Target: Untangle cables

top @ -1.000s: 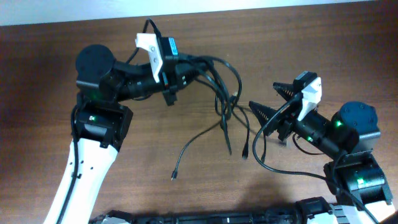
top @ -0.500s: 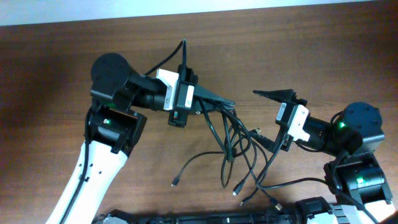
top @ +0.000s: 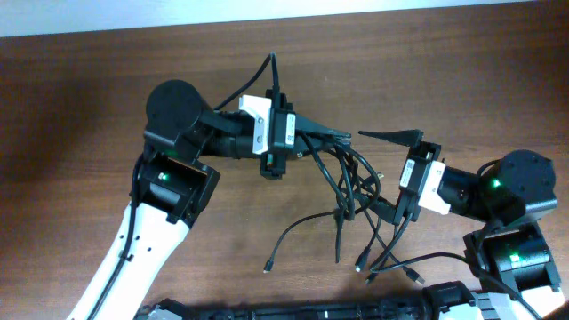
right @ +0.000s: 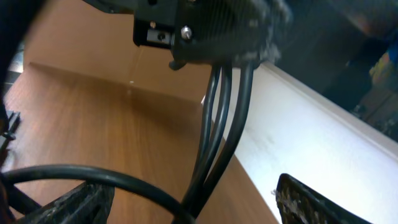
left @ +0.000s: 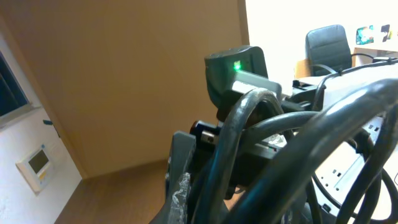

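Note:
The cables (top: 345,191) are several thin black cords that hang in a tangled bunch, their plug ends trailing on the table (top: 71,133) near its front. My left gripper (top: 331,138) is shut on the top of the bunch and holds it up. In the left wrist view the cables (left: 298,143) cross the lower right, close up. My right gripper (top: 380,171) stands open, one finger above and one below, at the right side of the bunch. In the right wrist view the cables (right: 214,124) drop from the left gripper (right: 211,31) between my right fingers (right: 317,199).
The table is brown wood, with a white wall along its far edge (top: 356,7). A black bar (top: 293,311) runs along the near edge. Both arm bases stand away from the bunch, left (top: 173,111) and right (top: 520,182).
My left arm has carried the bunch rightward and toward the middle. The right gripper has swung left, so its open fingers now flank the hanging cords. The loose plug ends slid toward the front right.

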Available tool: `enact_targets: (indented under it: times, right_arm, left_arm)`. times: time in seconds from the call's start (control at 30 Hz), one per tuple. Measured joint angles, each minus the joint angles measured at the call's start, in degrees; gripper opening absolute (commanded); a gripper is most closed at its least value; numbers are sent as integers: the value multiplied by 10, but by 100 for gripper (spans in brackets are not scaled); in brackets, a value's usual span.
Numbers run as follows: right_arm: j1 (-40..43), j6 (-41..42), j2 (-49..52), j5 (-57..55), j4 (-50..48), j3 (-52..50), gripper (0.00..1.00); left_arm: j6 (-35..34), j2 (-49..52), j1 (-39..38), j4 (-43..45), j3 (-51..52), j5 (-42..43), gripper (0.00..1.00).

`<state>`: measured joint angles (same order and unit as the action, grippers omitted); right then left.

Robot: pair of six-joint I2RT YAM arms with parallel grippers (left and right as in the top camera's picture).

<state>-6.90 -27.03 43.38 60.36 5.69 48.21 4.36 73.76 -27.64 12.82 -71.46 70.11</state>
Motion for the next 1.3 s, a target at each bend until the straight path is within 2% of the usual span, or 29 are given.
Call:
enact_targets:
  times: [0.07,0.27,0.3,0.83,1.07,1.3]
  right_arm:
    - [0,2,0,0,-17,0,92]
    - [0,31,0,0,-70,0,95]
    - [0,34,0,0,-74,0,100]
    - [0,158,0,-266,-103,0,99]
    - [0,211,15,-364,-102,0,99]
    - [0,327,89,-532,-42,0,99]
  left_arm:
    - [0,2,0,-6,0,-1,0]
    - [-11,3,0,-21,0,-1,0]
    - [-12,3,0,-25,0,-1,0]
    - [-14,4,0,-122,0,-4,0]
    - [-14,4,0,-122,0,59,0]
    - [-9,6,0,-122,0,118,0]
